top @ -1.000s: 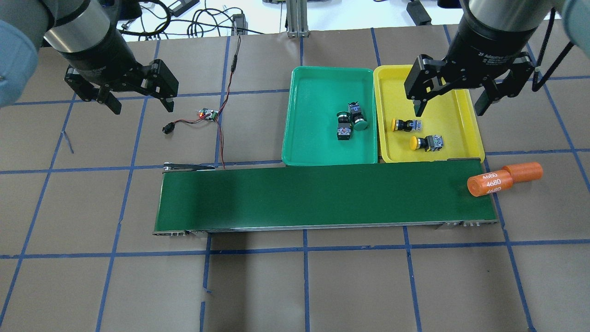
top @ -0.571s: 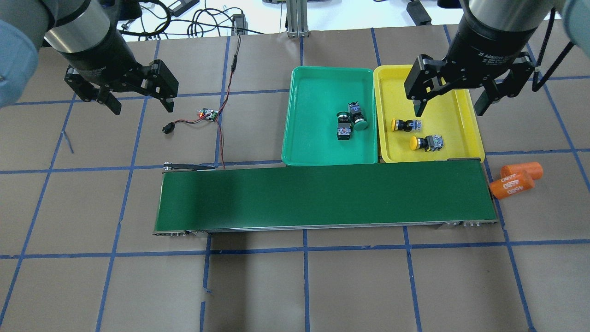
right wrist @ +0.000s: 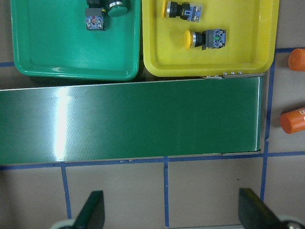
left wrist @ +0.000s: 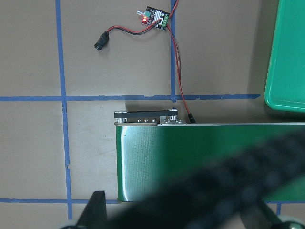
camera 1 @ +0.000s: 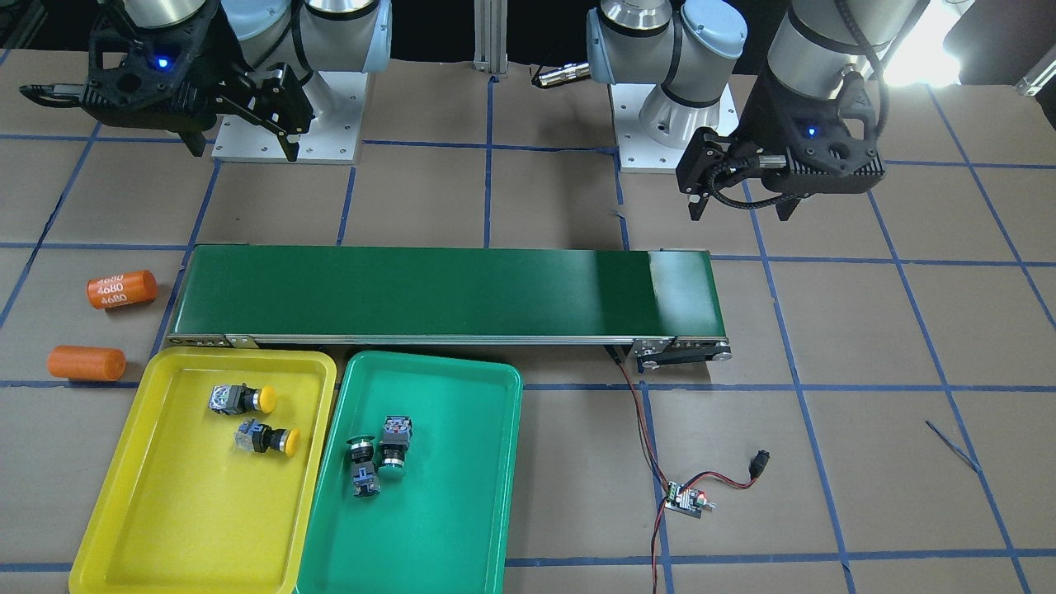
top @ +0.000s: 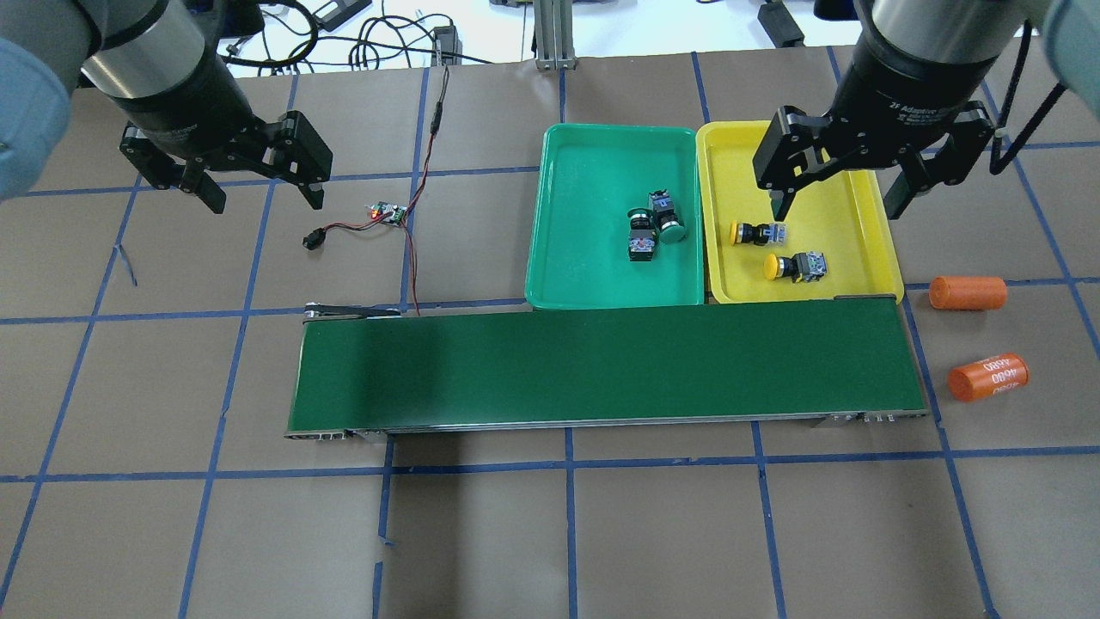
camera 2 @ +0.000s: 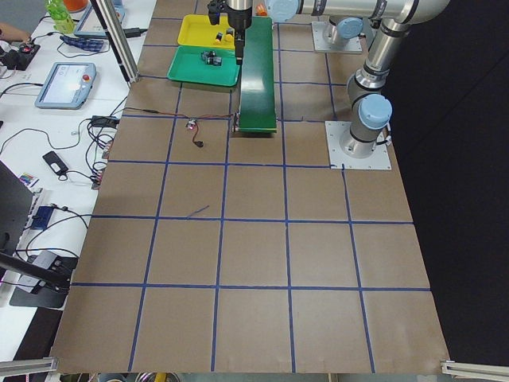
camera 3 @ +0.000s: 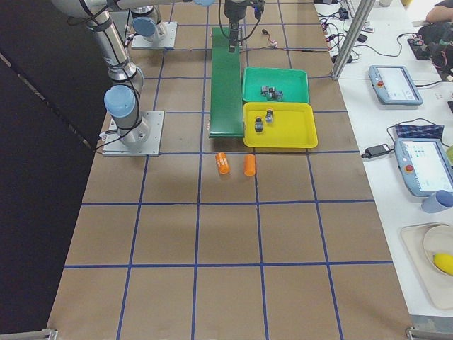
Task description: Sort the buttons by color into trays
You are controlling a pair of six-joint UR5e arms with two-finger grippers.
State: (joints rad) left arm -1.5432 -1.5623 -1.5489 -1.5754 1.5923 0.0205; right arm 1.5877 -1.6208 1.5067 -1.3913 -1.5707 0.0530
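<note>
Two yellow-capped buttons (top: 756,232) (top: 795,266) lie on their sides in the yellow tray (top: 851,258). Two green-capped buttons (top: 640,234) (top: 666,217) lie touching in the teal green tray (top: 584,215) beside it. My right gripper (top: 838,209) hangs open high above the belt's right part, holding nothing. My left gripper (top: 265,199) hangs open over bare table far to the left, also holding nothing. The front-facing view shows the same: left gripper (camera 1: 738,213) and right gripper (camera 1: 245,150) both stand open and high.
A long dark-green conveyor belt (top: 601,370) runs along the trays' near edges. Two orange cylinders (top: 967,292) (top: 988,376) lie on the table past its right end. A small controller board (top: 388,212) with red wires sits left of the green tray.
The labelled orange cylinder rolled off the belt's right end onto the table, and the two cylinders now lie apart. Both grippers have stayed nearly still and open.
</note>
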